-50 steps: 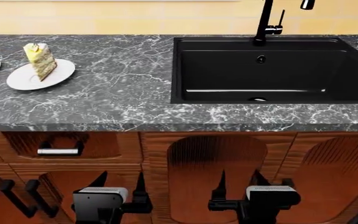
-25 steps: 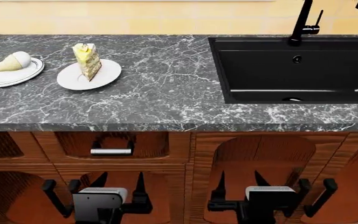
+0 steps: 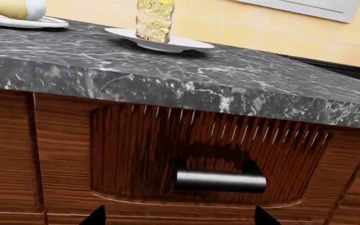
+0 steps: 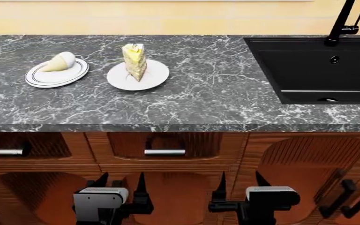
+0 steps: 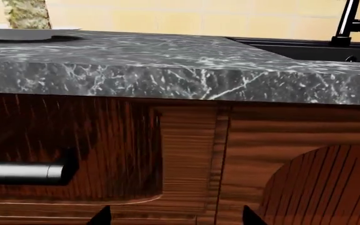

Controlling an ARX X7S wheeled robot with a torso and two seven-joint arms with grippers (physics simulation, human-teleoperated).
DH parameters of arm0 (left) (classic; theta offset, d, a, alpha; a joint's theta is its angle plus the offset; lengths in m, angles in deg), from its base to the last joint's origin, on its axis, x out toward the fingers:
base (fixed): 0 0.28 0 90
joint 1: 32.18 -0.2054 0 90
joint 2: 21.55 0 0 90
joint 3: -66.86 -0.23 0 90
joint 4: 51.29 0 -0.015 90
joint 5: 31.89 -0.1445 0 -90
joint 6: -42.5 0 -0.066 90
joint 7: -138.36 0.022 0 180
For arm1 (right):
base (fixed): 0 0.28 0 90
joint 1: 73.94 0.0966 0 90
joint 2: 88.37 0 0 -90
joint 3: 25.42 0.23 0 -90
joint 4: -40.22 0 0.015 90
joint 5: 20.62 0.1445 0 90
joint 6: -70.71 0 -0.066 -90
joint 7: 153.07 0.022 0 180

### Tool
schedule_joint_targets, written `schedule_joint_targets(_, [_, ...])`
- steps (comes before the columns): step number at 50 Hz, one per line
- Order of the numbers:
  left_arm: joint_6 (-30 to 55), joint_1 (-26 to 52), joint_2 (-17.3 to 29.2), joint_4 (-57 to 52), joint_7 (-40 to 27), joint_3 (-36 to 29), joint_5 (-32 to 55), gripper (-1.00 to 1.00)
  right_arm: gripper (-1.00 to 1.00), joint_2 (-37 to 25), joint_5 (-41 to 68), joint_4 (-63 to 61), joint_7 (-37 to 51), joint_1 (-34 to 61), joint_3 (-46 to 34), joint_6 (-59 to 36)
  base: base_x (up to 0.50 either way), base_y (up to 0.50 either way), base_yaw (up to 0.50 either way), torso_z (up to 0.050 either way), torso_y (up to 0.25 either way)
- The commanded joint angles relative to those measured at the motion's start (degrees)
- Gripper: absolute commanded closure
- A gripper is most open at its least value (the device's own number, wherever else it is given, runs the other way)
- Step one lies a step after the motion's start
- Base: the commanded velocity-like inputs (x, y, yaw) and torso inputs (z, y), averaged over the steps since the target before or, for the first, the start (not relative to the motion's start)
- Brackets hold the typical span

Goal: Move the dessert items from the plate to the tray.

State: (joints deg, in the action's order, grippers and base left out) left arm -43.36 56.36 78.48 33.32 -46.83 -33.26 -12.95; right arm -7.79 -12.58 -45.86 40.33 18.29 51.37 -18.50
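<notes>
Two plates sit on the dark grey marbled stone countertop (image 4: pixel 186 101), each carrying one dessert. Toward the counter's left end, a white round plate with a dark ring near its rim (image 4: pixel 56 75) holds the pale cream cone-shaped pastry (image 4: pixel 59 62), lying on its side. Just beside it to the right, apart, a plain white round plate (image 4: pixel 137 75) bears the tall layered cream-and-tan cake wedge with yellow glaze top (image 4: pixel 134 61), upright. At the counter's right end is one black sink basin (image 4: pixel 318 70) with a black tap (image 4: pixel 344 21). No tray shows in any view. Below the counter's front edge, before the wooden cabinet fronts, the left gripper (image 4: pixel 120 183) and right gripper (image 4: pixel 239 180) hang low, level, fingers spread apart and pointing upward, holding nothing
</notes>
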Motion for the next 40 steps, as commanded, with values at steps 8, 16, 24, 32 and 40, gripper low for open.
schedule_joint_targets(8, [-0.1, 0.1, 0.5, 0.1, -0.5, -0.6, 0.6, -1.00, -1.00, -0.4, 0.4, 0.2, 0.5, 0.2, -0.7, 0.0, 0.00, 0.50, 0.00, 0.000, 0.000])
schedule_joint_targets(16, [-0.5, 0.1, 0.6, 0.4, -0.7, -0.8, 0.7, -1.00, -1.00, -0.6, 0.6, 0.1, 0.6, 0.2, -1.1, -0.1, 0.00, 0.50, 0.00, 0.000, 0.000])
schedule_joint_targets(24, [-0.6, 0.0, 0.8, 0.3, -0.9, -1.1, 0.9, -1.00, -1.00, -0.7, 0.8, 0.2, 0.9, 0.2, -1.4, 0.0, 0.00, 0.50, 0.00, 0.000, 0.000])
schedule_joint_targets(32, [-0.8, 0.1, 1.0, 0.7, -0.9, -1.4, 1.1, -1.00, -1.00, -0.8, 1.1, 0.5, 1.0, 0.3, -1.6, 0.1, 0.00, 0.50, 0.00, 0.000, 0.000])
schedule_joint_targets(40, [-0.3, 0.5, 1.3, 0.4, -1.1, -1.9, 1.1, -1.00, -1.00, -1.1, 1.4, 0.4, 1.1, 0.7, -1.8, -0.3, 0.00, 0.50, 0.00, 0.000, 0.000])
